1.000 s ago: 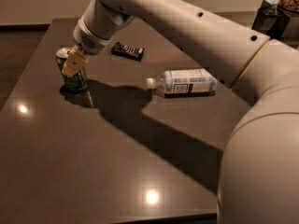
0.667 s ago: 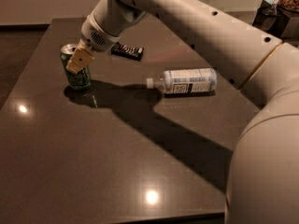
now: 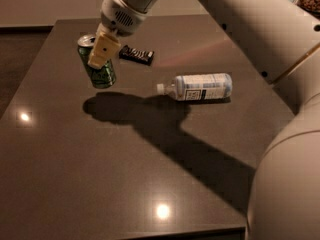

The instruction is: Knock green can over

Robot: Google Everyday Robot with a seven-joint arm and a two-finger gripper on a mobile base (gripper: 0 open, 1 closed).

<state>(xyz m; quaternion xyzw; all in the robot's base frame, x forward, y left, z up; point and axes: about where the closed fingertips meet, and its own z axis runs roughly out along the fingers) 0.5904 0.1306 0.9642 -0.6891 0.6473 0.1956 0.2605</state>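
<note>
The green can (image 3: pixel 104 74) with a silver top is in the camera view at the table's back left, tilted with its top leaning left. Its shadow lies apart from it on the table just below. My gripper (image 3: pixel 99 52) comes down from the upper middle and is shut on the can. One cream finger (image 3: pixel 104 49) lies across the can's front; the other is hidden behind it.
A clear plastic bottle (image 3: pixel 200 86) with a white-blue label lies on its side right of the can. A black wrapped bar (image 3: pixel 136 55) lies behind it. The dark table (image 3: pixel 100 179) ends at the front edge. My white arm (image 3: pixel 280 149) fills the right side.
The can stood upright on the table earlier; now it is tilted and raised with the gripper around it. The view has not shifted; the can sits a little further right.
</note>
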